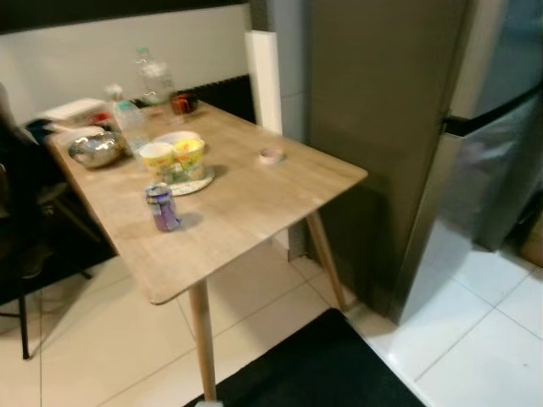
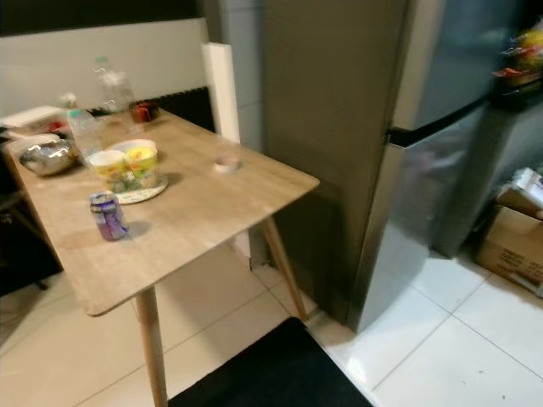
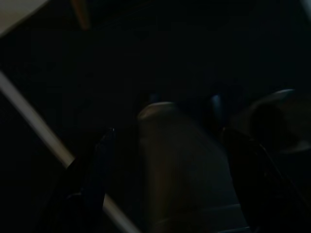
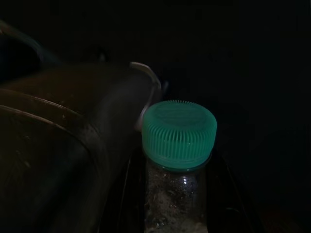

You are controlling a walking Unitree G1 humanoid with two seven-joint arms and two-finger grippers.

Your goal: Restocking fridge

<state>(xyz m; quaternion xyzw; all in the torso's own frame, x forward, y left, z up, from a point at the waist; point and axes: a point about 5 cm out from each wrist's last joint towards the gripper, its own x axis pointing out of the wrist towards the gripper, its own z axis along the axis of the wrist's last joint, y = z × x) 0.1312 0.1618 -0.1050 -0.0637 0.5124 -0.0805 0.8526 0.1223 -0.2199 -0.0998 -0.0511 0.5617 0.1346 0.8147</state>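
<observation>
Right wrist view: item one, a small clear bottle with a ribbed green screw cap (image 4: 179,133), standing upright between the two black fingers of the right end effector (image 4: 177,194), which appears closed on its body; the contents look granular or wet, too dim to name. Judged light, rigid and somewhat slippery; the hold sits best on the body below the cap, kept upright.

Left wrist view: very dark. Left end effector (image 3: 167,160) hangs idle; a grey rounded shape lies between the dark fingers, so whether it grips anything cannot be told.

Head views, light wooden surface on slanted legs (image 1: 254,203):
- purple drink can (image 1: 162,206), upright, near the front edge; thin-walled, light, best taken round its middle.
- two yellow paper cups (image 1: 174,158) touching, on a round plate (image 1: 197,182); contents not visible.
- steel bowl (image 1: 96,149), contents unclear.
- clear plastic water bottles (image 1: 131,121) toward the back.
- small round tape roll (image 1: 271,155), well apart from the rest.

Tall silver two-door fridge (image 2: 441,161) stands just beside the surface, doors closed. Cardboard box (image 2: 517,242) on the tiled floor nearby.
</observation>
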